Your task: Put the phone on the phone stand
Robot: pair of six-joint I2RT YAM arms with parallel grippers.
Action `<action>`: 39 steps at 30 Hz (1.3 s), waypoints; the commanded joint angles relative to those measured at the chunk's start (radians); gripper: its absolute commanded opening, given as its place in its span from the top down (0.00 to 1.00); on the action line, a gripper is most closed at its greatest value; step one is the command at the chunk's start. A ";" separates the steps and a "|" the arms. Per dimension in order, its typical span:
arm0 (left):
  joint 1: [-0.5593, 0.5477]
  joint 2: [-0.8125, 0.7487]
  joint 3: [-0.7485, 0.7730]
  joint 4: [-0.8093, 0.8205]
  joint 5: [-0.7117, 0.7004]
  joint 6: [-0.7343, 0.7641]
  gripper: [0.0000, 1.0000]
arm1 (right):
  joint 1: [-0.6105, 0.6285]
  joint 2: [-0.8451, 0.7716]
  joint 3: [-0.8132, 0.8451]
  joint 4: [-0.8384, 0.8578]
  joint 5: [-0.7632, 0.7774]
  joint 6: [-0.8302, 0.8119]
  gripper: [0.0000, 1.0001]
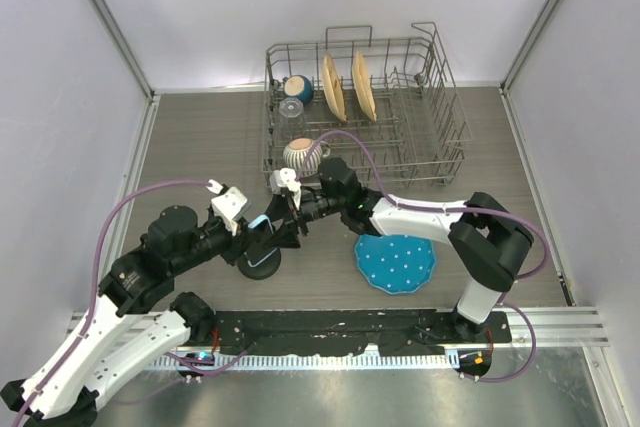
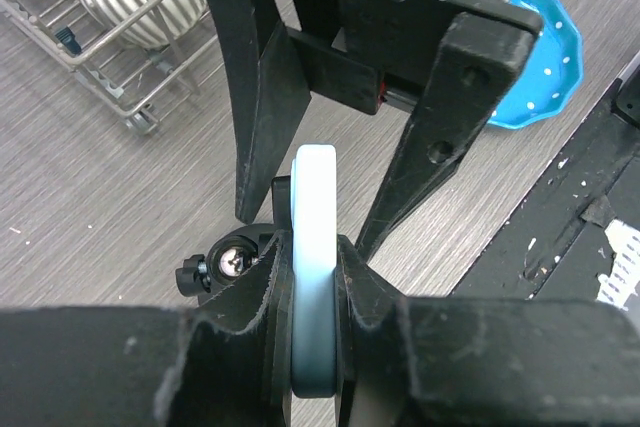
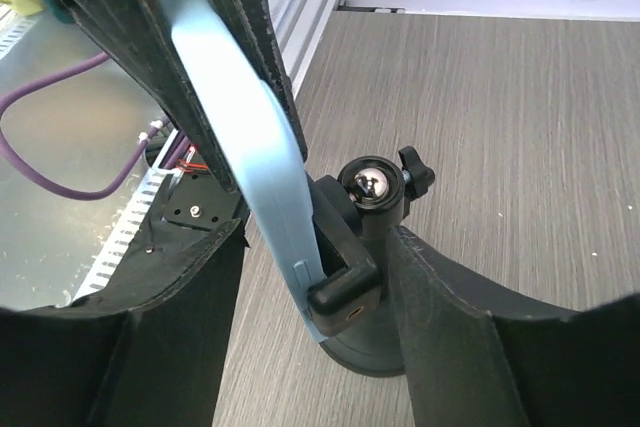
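The phone point(image 3: 250, 137), with its light blue rim, is held edge-on by my left gripper point(image 2: 312, 282), which is shut on it. Its lower end rests against the hooked cradle point(image 3: 345, 292) of the black phone stand point(image 3: 372, 187), whose round base point(image 1: 262, 265) sits on the table. From the opposite side my right gripper point(image 3: 318, 247) is open. Its fingers point(image 3: 450, 327) straddle the phone's lower end and the stand, with gaps on both sides. In the top view both grippers meet above the stand, the left gripper point(image 1: 266, 231) next to the right gripper point(image 1: 289, 214).
A wire dish rack point(image 1: 440, 117) stands at the back with two wooden plates point(image 1: 347, 87), a striped mug point(image 1: 301, 155), a glass and a blue bowl point(image 1: 298, 89). A blue dotted plate point(image 1: 396, 263) lies right of the stand. A black strip point(image 1: 350, 327) runs along the near edge.
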 commanded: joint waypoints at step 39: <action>0.004 0.070 0.106 0.039 -0.391 -0.219 0.27 | 0.008 -0.015 -0.144 0.532 0.313 0.251 0.99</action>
